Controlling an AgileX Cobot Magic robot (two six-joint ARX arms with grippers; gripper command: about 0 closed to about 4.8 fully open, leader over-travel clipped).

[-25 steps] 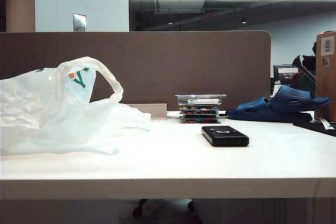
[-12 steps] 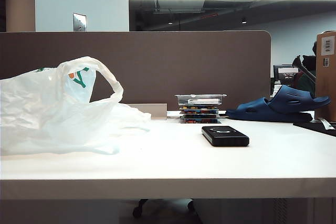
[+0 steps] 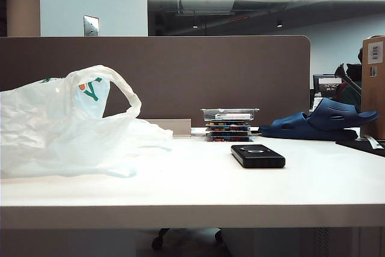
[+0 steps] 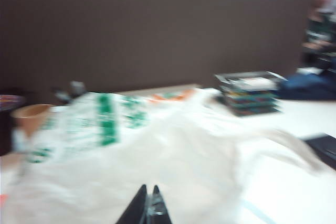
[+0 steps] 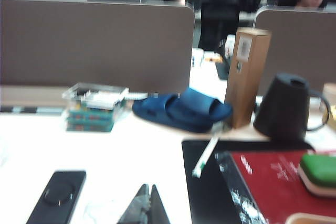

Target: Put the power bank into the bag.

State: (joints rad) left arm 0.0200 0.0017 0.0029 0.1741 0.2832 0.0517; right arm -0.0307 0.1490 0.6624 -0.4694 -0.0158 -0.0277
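Resting flat on the white table (image 3: 192, 191), the power bank (image 3: 258, 156) lies right of the middle in the exterior view, its faint oval mark facing up and nothing touching it. We see the bag (image 3: 66, 127) slumped on the table's left side, well apart from the power bank, with 1 loop handle arching above its green-and-orange logo. Behind the power bank, near the brown partition (image 3: 180, 76), stands a stack of colourful cases (image 3: 229, 124) under a clear lid, and a blue slipper (image 3: 319, 123) lies to its right.

Neither arm shows in the exterior view. In the left wrist view, which is blurred, we find the left gripper (image 4: 147, 206) with its 2 fingers pressed together above the bag's crinkled plastic, pinching nothing. In the right wrist view, the right gripper (image 5: 146, 205) also has its fingers pressed together and empty, held high up and well back from the power bank, with a black mat (image 5: 202, 192), a red book (image 5: 268, 182) and a black kettle (image 5: 286, 106) on its other side.
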